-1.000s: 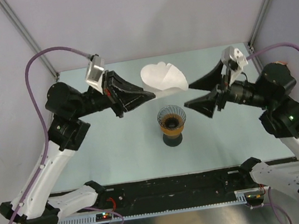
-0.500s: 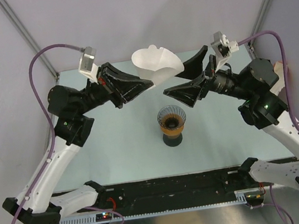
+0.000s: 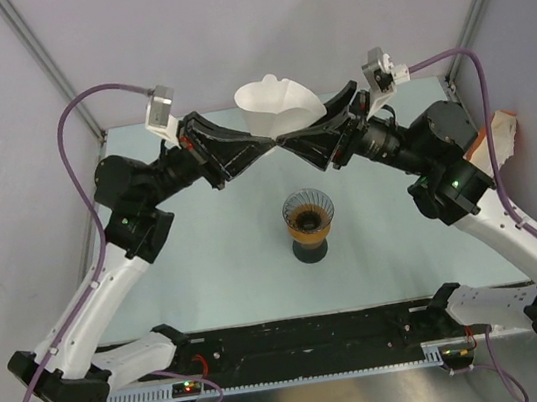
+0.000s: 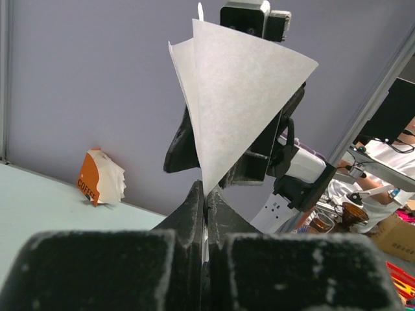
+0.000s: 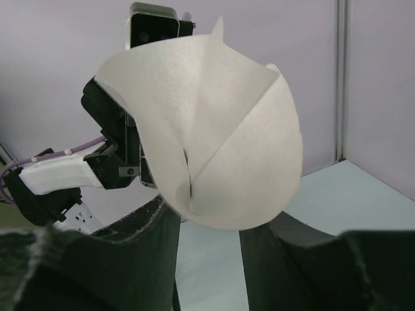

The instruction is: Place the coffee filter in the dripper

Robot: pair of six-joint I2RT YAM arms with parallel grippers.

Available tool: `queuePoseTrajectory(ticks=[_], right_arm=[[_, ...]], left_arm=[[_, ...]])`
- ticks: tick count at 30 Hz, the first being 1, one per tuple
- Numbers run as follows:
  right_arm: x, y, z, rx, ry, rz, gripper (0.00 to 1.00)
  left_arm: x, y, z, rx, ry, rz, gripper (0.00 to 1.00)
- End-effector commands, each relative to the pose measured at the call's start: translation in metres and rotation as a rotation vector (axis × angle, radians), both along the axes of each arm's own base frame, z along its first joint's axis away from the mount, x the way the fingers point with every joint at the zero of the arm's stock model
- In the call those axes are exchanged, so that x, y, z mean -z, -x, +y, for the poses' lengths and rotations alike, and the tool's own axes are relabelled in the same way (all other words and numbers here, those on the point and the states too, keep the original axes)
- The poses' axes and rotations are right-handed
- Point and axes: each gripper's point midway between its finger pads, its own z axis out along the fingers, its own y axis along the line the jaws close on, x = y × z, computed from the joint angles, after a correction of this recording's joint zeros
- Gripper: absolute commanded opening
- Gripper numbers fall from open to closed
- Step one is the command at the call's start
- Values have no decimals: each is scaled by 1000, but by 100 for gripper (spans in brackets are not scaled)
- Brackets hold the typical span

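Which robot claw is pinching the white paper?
The left claw: its fingers are shut on the pointed tip of the coffee filter. The right claw is open, fingers spread either side of it.

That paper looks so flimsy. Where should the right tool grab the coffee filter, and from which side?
Probably low down on the coffee filter, just above the tip pinched by the left tool, with the right tool coming from the opposite side. There the cone is narrow and layered; the wide upper rim flares and might buckle.
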Motion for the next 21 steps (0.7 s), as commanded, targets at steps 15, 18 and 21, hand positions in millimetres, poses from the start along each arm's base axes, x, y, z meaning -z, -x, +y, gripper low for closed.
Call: queuePoseTrajectory(ticks=[15,18,21], right_arm=[[-17,10,-17,-12,-21,-35,0],[-10,20,-15,-79,9,-44,0],[-5,29,-12,-134,31,-45,0]], left_arm=[[-3,8,11,-16,13,-64,40],[-8,12,11,0,8,-98,47],[-12,15,11,12,6,-117,51]])
